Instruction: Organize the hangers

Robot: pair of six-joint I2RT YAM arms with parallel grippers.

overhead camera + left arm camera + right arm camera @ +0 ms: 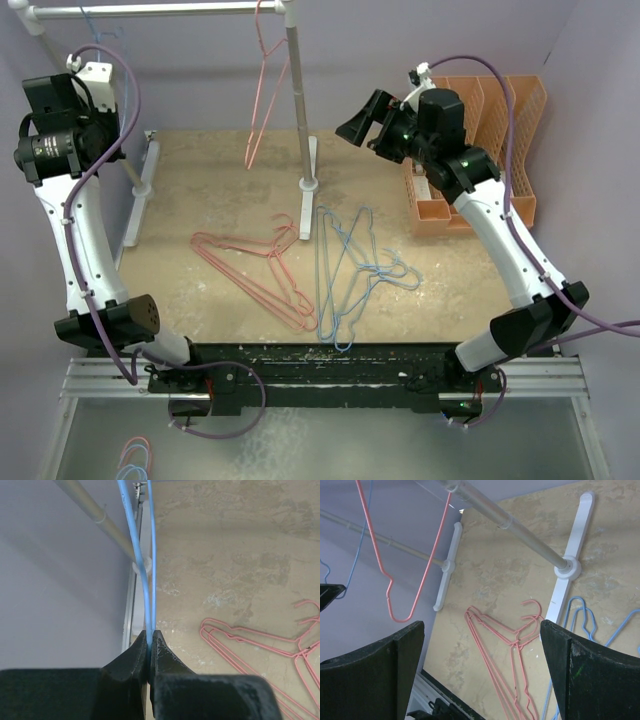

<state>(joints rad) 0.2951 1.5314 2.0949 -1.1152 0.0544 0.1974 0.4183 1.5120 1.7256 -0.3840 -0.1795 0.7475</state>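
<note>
My left pincer [150, 639] is pinched tight on a light blue hanger [152, 555] at the far left. My right pincer [480, 630] is spread wide, raised a little right of centre. Pink hangers [250, 265] and blue hangers [350, 270] lie mid-table [200, 190].

Light blue hanger [151, 570] in the black left gripper [150, 635]; pink hangers [512, 639] below the black right gripper [481, 625]; mottled tan table [510, 575].

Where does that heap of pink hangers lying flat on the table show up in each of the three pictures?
Top external: the pink hangers lie just left of centre, below the middle.
Left wrist: at the lower right edge.
Right wrist: bottom centre.
Shared landmark: the rack's left white foot, seen in all three views, beyond the heap.
</note>
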